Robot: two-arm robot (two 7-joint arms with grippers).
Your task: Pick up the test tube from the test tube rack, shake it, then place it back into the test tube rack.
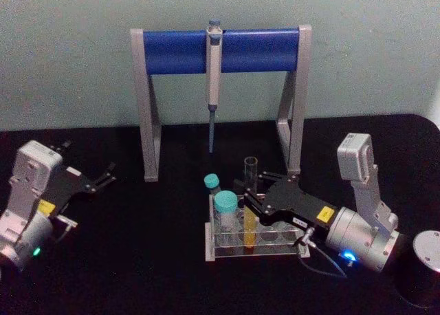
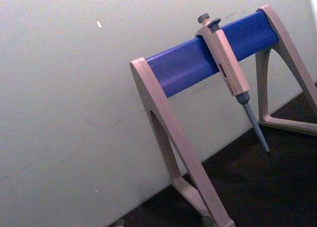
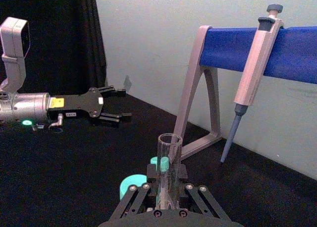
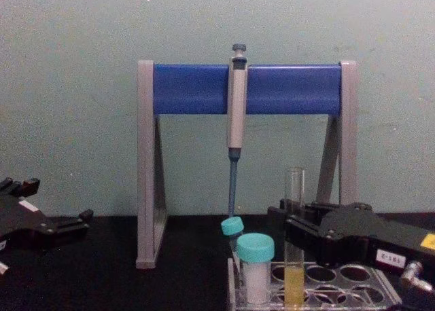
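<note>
The test tube [image 1: 249, 212], thin, smooth, fragile glass (light, open-topped), is best taken mid-height above the liquid. It stands in the test tube rack [image 1: 258, 252], between the fingers of the right gripper [image 1: 251, 194], which seem closed on it. Farther off, the left gripper [image 1: 98, 180] is parked, fingers apart.

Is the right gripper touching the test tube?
Touching. In the right wrist view, the right gripper has its fingers closed against both sides of the test tube, with no gap visible.
</note>
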